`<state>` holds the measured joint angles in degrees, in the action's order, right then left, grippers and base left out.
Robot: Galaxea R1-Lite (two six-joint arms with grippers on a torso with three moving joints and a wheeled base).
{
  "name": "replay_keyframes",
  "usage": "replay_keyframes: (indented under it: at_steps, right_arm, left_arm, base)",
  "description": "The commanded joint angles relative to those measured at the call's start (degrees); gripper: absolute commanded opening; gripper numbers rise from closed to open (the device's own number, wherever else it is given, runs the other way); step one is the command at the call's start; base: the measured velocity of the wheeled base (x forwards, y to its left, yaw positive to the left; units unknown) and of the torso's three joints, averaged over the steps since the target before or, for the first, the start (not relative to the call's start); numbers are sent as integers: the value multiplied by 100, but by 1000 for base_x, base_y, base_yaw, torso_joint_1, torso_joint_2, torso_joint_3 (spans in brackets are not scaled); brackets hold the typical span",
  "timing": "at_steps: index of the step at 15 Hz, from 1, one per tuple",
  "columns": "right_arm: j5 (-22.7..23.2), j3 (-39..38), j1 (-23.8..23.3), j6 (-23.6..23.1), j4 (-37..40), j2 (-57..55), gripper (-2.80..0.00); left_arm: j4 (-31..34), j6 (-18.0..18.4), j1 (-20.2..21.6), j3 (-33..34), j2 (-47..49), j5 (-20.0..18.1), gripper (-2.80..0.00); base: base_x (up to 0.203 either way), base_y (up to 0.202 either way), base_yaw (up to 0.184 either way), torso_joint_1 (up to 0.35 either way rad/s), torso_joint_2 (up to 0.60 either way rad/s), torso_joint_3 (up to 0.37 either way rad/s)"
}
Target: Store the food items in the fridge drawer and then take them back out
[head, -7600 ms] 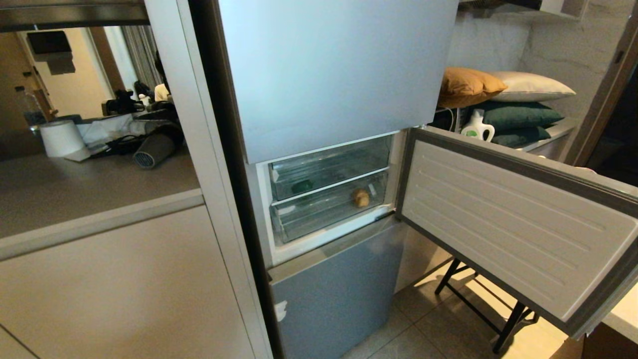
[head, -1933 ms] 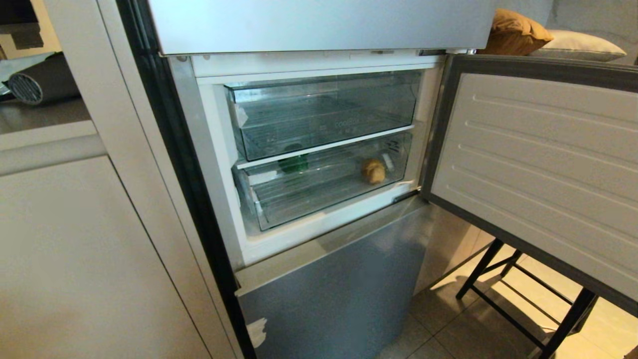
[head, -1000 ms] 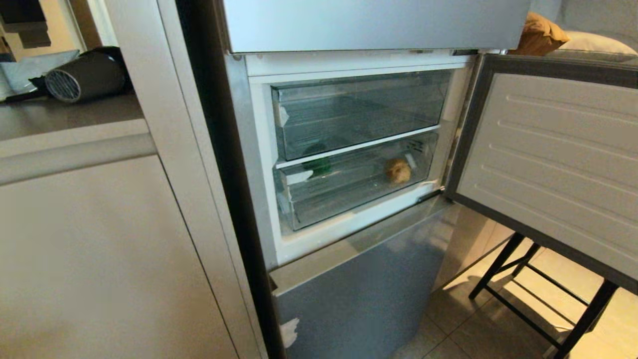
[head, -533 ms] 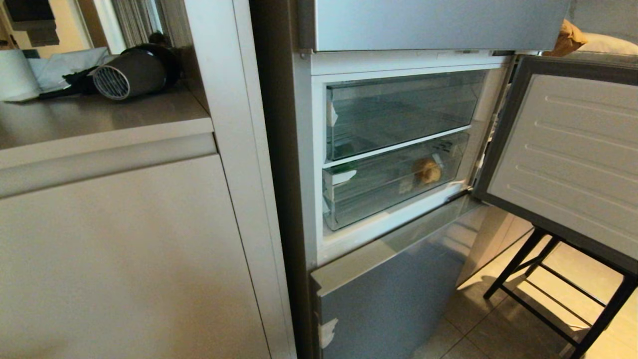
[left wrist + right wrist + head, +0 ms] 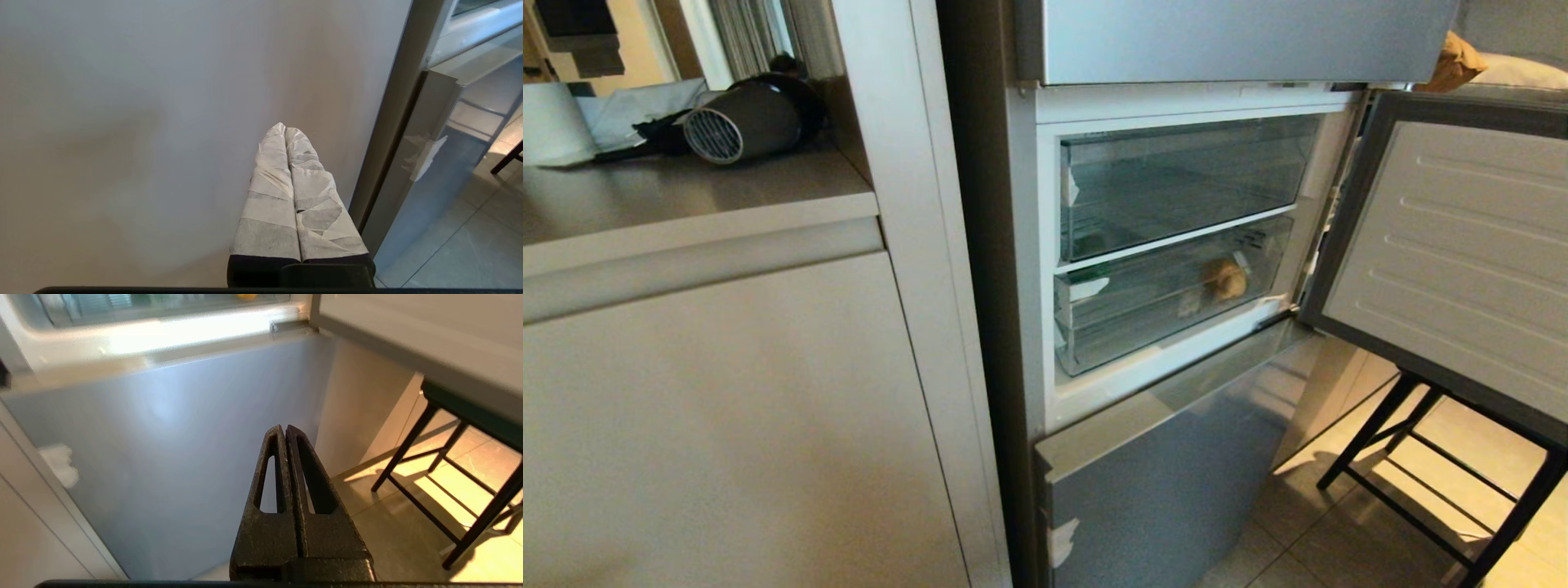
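Right gripper (image 5: 284, 430): dark fingers pressed together, holding nothing; low in front of the grey lower fridge door (image 5: 171, 457), not touching it.
Left gripper (image 5: 284, 128): white-wrapped fingers closed flat against each other, empty; pointed at the beige cabinet front (image 5: 143, 122), beside the fridge's edge.
Head view: neither arm appears in it.
Fridge (image 5: 1225, 41): silver-grey; middle compartment door (image 5: 1462, 245) swung wide to the right, ribbed white inner face showing.
Upper clear drawer (image 5: 1176, 184): pushed in; no contents discernible.
Fridge drawer (image 5: 1160, 302): lower of the two clear bins, pushed in under a white shelf rail.
Potato-like lump (image 5: 1227, 279): tan-yellow, inside the lower drawer toward its right end, seen through the clear front.
Green bell pepper: cannot be made out in the head view; a greenish blur behind the drawer front in the right wrist view is too indistinct to name.
Counter (image 5: 686, 196): left of the fridge; a dark cylindrical appliance with a grille (image 5: 739, 122) lies on it, with a white paper roll (image 5: 551, 122) further left.
Floor (image 5: 1323, 523): tiled; black frame legs (image 5: 1421, 465) stand under the open door.
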<state>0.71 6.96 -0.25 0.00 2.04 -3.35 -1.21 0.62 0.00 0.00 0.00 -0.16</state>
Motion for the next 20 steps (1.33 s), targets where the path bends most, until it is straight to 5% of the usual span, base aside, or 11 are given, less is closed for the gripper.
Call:
replay_keyframes:
  at_steps: [1, 6, 13, 14, 18, 20]
  right_arm:
    - [4, 490, 2, 21, -16, -867, -280]
    - [84, 1436, 2, 91, -718, -4093, -280]
    - [132, 1335, -2, 152, -4528, -8063, -280]
    - [135, 1291, -2, 146, -4964, -8396, 0]
    - [167, 1226, 87, 91, -6372, -9238, 0]
    - [183, 1306, 227, -308, -6905, -9587, 0]
  left_arm:
    - [-2, 3, 0, 62, 9, -2, -280]
    - [-2, 8, 0, 62, 9, -2, -280]
    - [-2, 1, 0, 62, 9, -2, -280]
    - [-2, -1, 0, 62, 9, -2, -280]
    - [-2, -1, 0, 62, 9, -2, -280]
    - [-2, -1, 0, 62, 9, -2, -280]
  base:
    - [0, 0, 0, 0, 0, 0]
    - [0, 0, 0, 0, 0, 0]
    - [0, 0, 0, 0, 0, 0]
    - [0, 0, 0, 0, 0, 0]
    - [0, 0, 0, 0, 0, 0]
    - [0, 0, 0, 0, 0, 0]
